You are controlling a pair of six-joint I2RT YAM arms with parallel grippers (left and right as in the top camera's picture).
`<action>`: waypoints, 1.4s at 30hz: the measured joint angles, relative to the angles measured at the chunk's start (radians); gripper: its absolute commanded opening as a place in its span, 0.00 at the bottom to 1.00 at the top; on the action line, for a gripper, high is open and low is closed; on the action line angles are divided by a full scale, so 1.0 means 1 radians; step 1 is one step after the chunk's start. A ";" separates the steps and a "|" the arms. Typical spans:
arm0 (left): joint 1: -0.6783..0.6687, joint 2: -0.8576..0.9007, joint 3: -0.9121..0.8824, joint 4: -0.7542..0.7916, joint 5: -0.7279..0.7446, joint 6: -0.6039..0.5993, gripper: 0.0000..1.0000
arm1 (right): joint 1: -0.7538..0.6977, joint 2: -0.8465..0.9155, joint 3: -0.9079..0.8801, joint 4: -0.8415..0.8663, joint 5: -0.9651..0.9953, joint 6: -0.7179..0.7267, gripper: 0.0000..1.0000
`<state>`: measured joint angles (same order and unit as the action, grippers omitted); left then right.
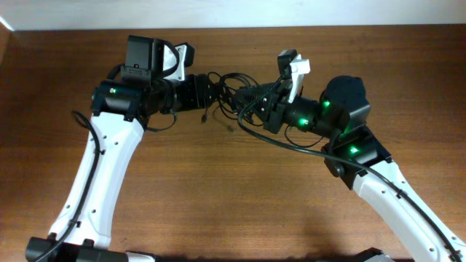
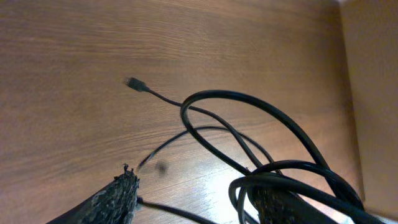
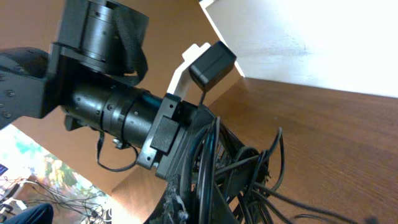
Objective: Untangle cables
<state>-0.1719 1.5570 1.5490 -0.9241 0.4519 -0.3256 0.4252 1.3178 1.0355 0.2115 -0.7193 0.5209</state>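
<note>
The cables (image 1: 234, 93) are a messy bunch of thin black cords near the far side of the brown wood surface (image 1: 233, 189), in the middle, right between the two tools. In the left wrist view the cords make big loops that cross over each other. One thin cord runs out to a small plug (image 2: 134, 83). The plug looks blurry, and a small dark shadow lies on the wood below the cords, so that part of the bunch is up in the air. The left tool (image 1: 211, 91) comes at the bunch from the left. Its two fingers (image 2: 118, 199) are spread apart, with wood showing between them. Some loops hang around the other finger, and one thin cord runs across the gap. The right tool (image 1: 255, 102) comes in from the right. It is pressed together, and a thick bunch of cords comes up right from its tip, so it looks to be pinching them. Two loose cord ends (image 1: 206, 116) hang from the bunch on the near side. In the right wrist view the black end of the left arm (image 3: 112, 112) fills the space just past the cords, with a small black box (image 3: 212, 65) on a white bracket. A white wall (image 3: 323, 37) stands behind the surface.
</note>
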 measured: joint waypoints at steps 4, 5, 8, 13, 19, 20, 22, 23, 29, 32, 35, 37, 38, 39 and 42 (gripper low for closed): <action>-0.011 -0.008 0.002 -0.015 -0.055 -0.091 0.52 | 0.000 0.008 -0.005 -0.003 0.011 0.000 0.04; -0.013 -0.009 0.002 -0.015 -0.064 -0.112 0.50 | 0.001 0.011 -0.005 -0.003 0.012 0.000 0.04; -0.014 -0.009 0.002 -0.017 -0.072 -0.188 0.47 | 0.001 0.012 -0.005 -0.032 0.018 0.000 0.04; -0.019 -0.009 0.002 -0.017 -0.104 -0.283 0.90 | 0.001 0.012 -0.005 -0.047 0.019 0.000 0.04; 0.016 0.009 0.001 -0.007 -0.054 -0.001 1.00 | 0.001 0.005 -0.005 -0.032 0.010 0.002 0.04; 0.021 0.012 0.001 -0.006 -0.024 0.067 0.99 | 0.001 -0.002 -0.005 -0.032 0.003 0.003 0.04; 0.034 0.020 0.001 -0.006 0.068 0.217 1.00 | 0.001 -0.017 -0.005 -0.032 -0.010 0.003 0.04; 0.036 0.024 0.001 -0.006 0.121 0.293 1.00 | 0.001 -0.023 -0.003 -0.032 -0.015 0.003 0.04; 0.039 0.025 0.000 -0.005 0.313 0.616 0.99 | -0.072 -0.032 0.002 -0.053 -0.086 0.016 0.04; 0.041 0.025 0.000 0.002 0.364 0.691 0.91 | -0.092 -0.032 0.002 -0.020 -0.148 0.042 0.04; 0.040 0.025 -0.001 0.013 0.393 0.721 0.89 | -0.126 -0.032 0.002 0.014 -0.227 0.071 0.04; 0.040 0.025 -0.001 0.023 0.404 0.730 0.89 | -0.156 -0.032 0.002 0.014 -0.274 0.084 0.04; 0.040 0.025 -0.001 0.024 0.411 0.735 0.89 | -0.165 -0.032 0.002 0.014 -0.289 0.085 0.04; 0.040 0.025 -0.001 0.024 0.418 0.739 0.89 | -0.178 -0.032 0.002 0.014 -0.304 0.087 0.04; 0.041 0.025 -0.001 0.024 0.432 0.752 0.89 | -0.198 -0.032 0.002 0.020 -0.335 0.103 0.04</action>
<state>-0.1310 1.5822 1.5482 -0.8997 0.8841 0.4267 0.2276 1.2854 1.0378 0.2317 -1.0546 0.6239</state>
